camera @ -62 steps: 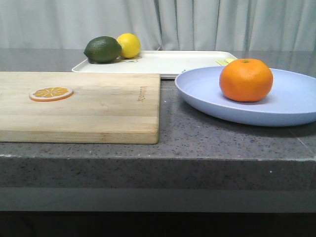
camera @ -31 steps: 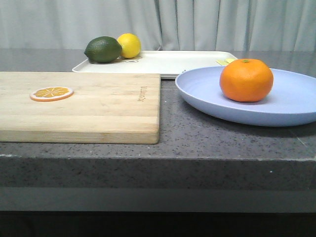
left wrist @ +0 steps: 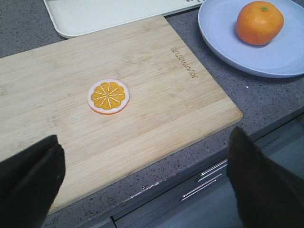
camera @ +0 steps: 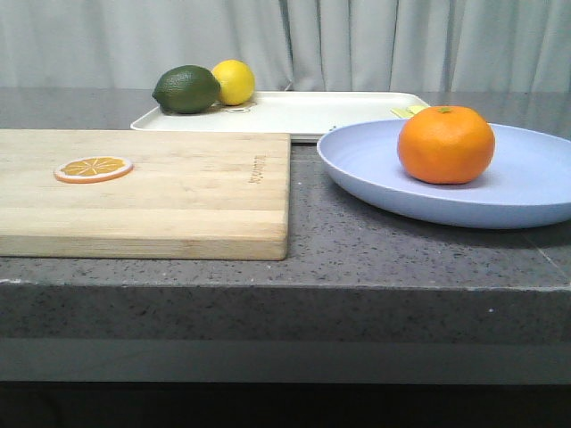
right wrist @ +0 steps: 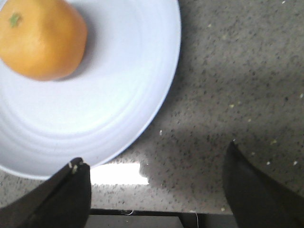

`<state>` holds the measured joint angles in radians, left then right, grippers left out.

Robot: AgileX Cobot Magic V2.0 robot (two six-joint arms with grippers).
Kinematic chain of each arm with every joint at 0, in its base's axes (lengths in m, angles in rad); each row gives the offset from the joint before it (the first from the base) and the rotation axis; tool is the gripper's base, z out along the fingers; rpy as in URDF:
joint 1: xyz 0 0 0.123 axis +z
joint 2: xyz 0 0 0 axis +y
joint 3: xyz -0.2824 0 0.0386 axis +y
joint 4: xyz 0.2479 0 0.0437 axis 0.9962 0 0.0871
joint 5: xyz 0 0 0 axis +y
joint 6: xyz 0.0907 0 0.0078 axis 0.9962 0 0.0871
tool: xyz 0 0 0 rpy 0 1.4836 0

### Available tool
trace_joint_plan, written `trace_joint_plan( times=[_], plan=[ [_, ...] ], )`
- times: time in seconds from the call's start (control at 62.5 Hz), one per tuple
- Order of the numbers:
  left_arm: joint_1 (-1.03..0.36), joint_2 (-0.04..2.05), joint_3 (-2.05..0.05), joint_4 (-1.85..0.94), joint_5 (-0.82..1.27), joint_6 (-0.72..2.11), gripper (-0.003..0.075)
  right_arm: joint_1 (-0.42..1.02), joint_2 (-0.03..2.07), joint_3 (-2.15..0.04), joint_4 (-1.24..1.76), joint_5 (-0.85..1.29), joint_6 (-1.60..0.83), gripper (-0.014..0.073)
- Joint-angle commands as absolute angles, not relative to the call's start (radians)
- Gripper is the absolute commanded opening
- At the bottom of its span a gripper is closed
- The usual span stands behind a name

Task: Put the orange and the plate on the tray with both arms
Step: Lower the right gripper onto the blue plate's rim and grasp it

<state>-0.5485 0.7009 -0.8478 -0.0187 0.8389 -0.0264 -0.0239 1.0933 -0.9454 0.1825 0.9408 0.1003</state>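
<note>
The orange (camera: pixel 445 144) sits inside the plate (camera: pixel 526 192), which rests on the tabletop (camera: pixel 357 250) just in front of the tray (camera: pixel 303 111) and beside the cutting board (camera: pixel 152 192). The left tool (left wrist: pixel 142 180) hangs released over the board's near edge, close to the orange slice (left wrist: pixel 108 96). The right tool (right wrist: pixel 156 190) is spread wide, empty, over the plate's rim.

Whole orange (camera: pixel 445 144), stem up, sits on lavender-blue plate (camera: pixel 526 192), right side of counter. Cream tray (camera: pixel 303 114) lies flat just behind, far centre; plate rim overlaps its near edge.
</note>
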Motion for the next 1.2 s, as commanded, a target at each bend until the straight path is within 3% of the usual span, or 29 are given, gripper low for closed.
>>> trace_joint_plan(
  times=[0.0,0.176,0.352,1.185],
  plan=[
    [-0.547,0.697,-0.871,-0.030,0.761,-0.037,0.0673,-0.085,1.163,-1.045,0.206,0.971,0.085,0.0581],
    [-0.547,0.697,-0.871,-0.030,0.761,-0.037,0.0673,-0.222,1.299,-1.104,0.458,1.051,-0.095,0.0581],
    [-0.547,0.697,-0.871,-0.028,0.761,-0.037,0.0673,-0.242,1.376,-1.103,0.636,1.051,-0.225,0.0581],
    [-0.547,0.697,-0.871,-0.028,0.759,-0.037,0.0673,-0.241,1.496,-1.103,0.685,0.979,-0.225,0.0581]
  ],
)
